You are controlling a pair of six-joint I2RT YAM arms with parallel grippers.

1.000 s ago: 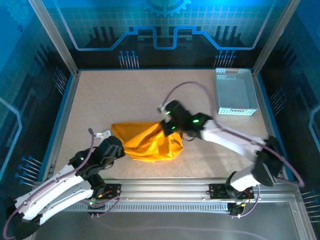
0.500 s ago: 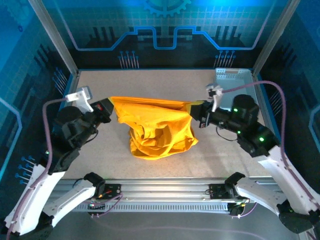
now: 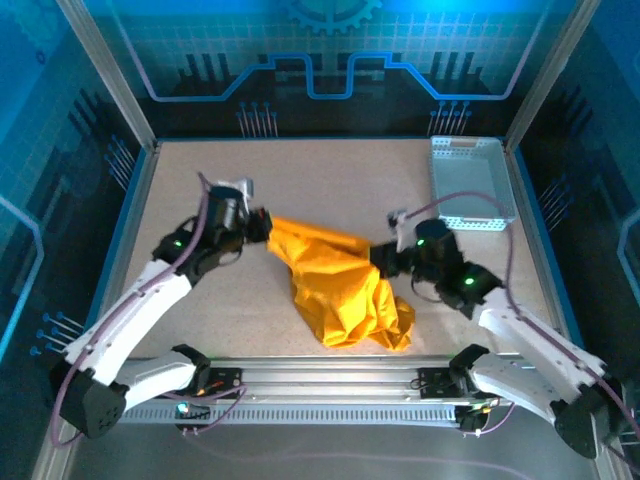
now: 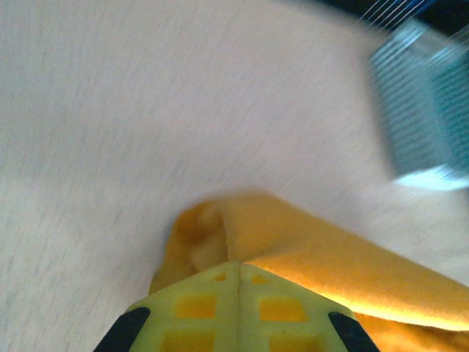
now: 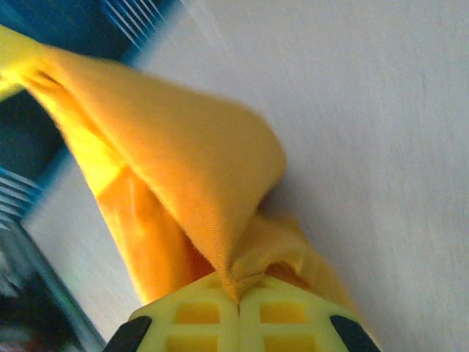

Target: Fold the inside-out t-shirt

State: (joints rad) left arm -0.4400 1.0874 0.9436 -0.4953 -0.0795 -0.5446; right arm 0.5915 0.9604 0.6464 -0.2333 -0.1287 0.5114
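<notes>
The table [image 3: 300, 180] is a flat, beige, finely speckled board with a thin blue border, closed in by metal frame posts and blue-lit panels on the left, right and far sides. A silver slotted aluminium rail [image 3: 330, 375] runs along its near edge.

Two things lie on it. An orange-yellow t-shirt [image 3: 345, 290] of thin soft fabric sits near the middle. Its crumpled lower bulk rests on the board toward the near edge, while its upper edge slants up off the surface. A pale perforated plastic basket [image 3: 475, 218], rectangular, stands in the far right corner, well apart from the cloth. In the left wrist view the basket [image 4: 429, 110] is a blur at the upper right.
</notes>
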